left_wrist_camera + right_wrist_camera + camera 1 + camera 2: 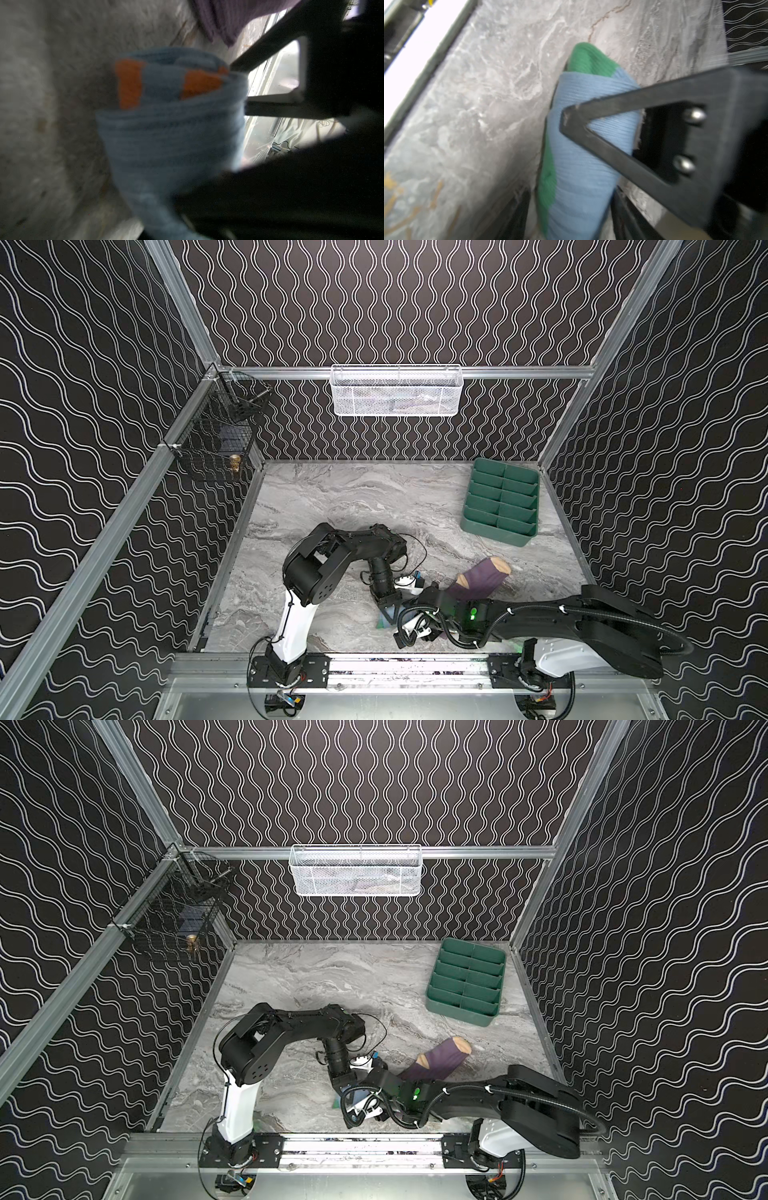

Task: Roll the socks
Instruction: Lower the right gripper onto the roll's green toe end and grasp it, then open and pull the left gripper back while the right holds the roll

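The light blue sock [583, 182] is rolled into a bundle, green toe [588, 58] at one end and orange stripes [128, 83] at the other. It lies on the marble table near the front, mostly hidden under both grippers in both top views. My left gripper [386, 610] comes down from above, shut on the roll; one of its triangular fingers [608, 143] lies across the fabric. My right gripper [569, 207] is open, its fingers either side of the roll. The purple sock [482, 576] with tan toe and heel lies flat just behind, on the right.
A green divided tray [500, 502] stands at the back right of the table. On the back wall hangs a white mesh basket [397, 389], and a black wire basket [216, 435] hangs on the left wall. The metal front rail [395, 668] runs close to the grippers.
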